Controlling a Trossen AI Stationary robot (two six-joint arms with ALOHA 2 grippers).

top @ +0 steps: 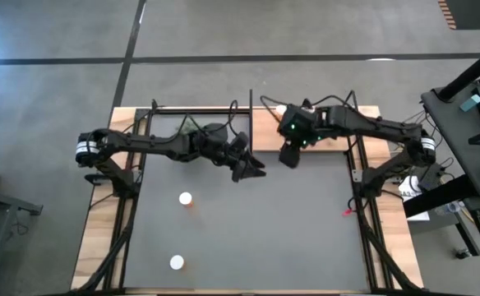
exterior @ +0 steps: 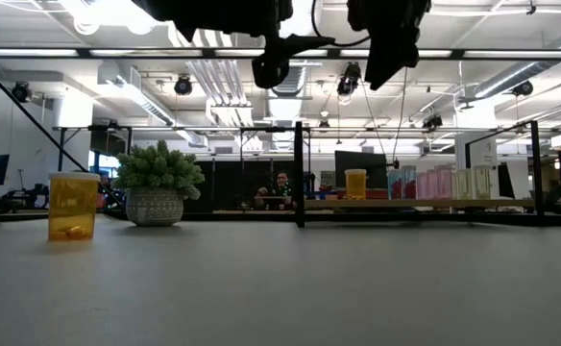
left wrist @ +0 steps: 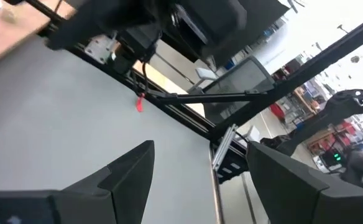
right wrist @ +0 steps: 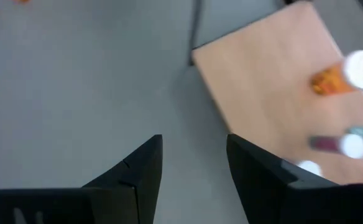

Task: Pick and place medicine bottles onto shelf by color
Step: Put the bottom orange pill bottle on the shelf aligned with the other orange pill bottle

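Two medicine bottles with white caps stand upright on the dark tabletop, left of centre; one shows as an orange bottle in the low view. The shelf, a light wooden board, lies at the far right and carries an orange bottle, pink vials and other bottles. My left gripper hovers open above the table's far middle. My right gripper hangs open beside it, by the shelf's near left corner, with nothing between its fingers.
A fuzzy green plant in a pot stands at the far left. Black frame rods run along the table's sides, and an upright post marks the shelf's left end. A small red piece lies near the right rods.
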